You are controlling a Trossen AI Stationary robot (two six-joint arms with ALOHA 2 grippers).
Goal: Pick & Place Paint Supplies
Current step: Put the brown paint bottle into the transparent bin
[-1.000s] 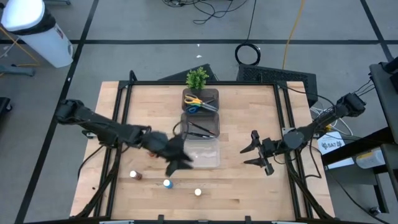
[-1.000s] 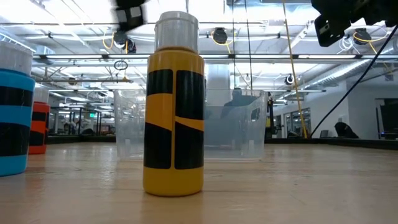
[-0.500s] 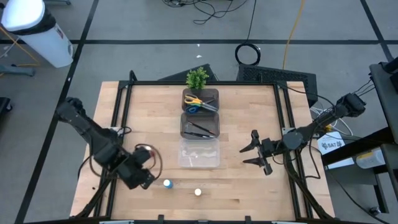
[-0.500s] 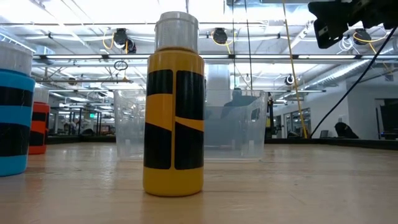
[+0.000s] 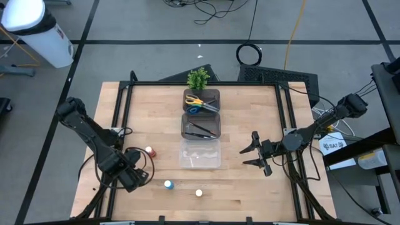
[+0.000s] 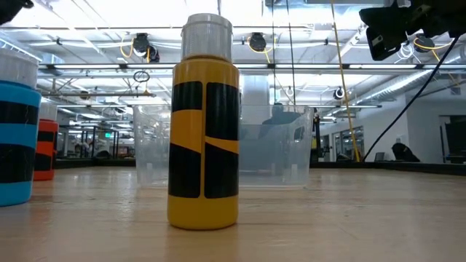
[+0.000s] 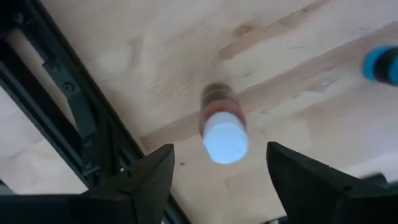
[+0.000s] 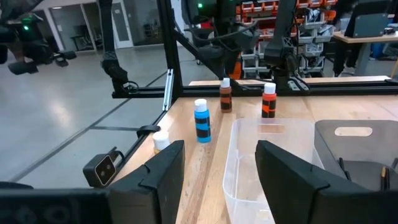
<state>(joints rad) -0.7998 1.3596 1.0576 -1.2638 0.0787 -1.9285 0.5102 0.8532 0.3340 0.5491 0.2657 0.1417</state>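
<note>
Brown paint bottle [image 7: 222, 134] stands upright on the table's near left corner. I see it from above between my left gripper's [image 5: 135, 177] jaws, which are spread to either side of it and touch nothing. Just to the right of that gripper, near the front edge, stands the blue bottle [image 5: 167, 184]. The pale-capped yellow bottle [image 5: 199, 193] is farther right along the same edge, and the red bottle [image 5: 149, 152] is a little farther back, beside the clear bin [image 5: 200, 154]. Behind the clear bin is a dark bin with the paintbrushes [image 5: 200, 129], then another dark bin with the scissors [image 5: 200, 104]. My right gripper [image 5: 252, 152] hangs right of the clear bin, jaws spread and holding nothing, pointing left toward it.
</note>
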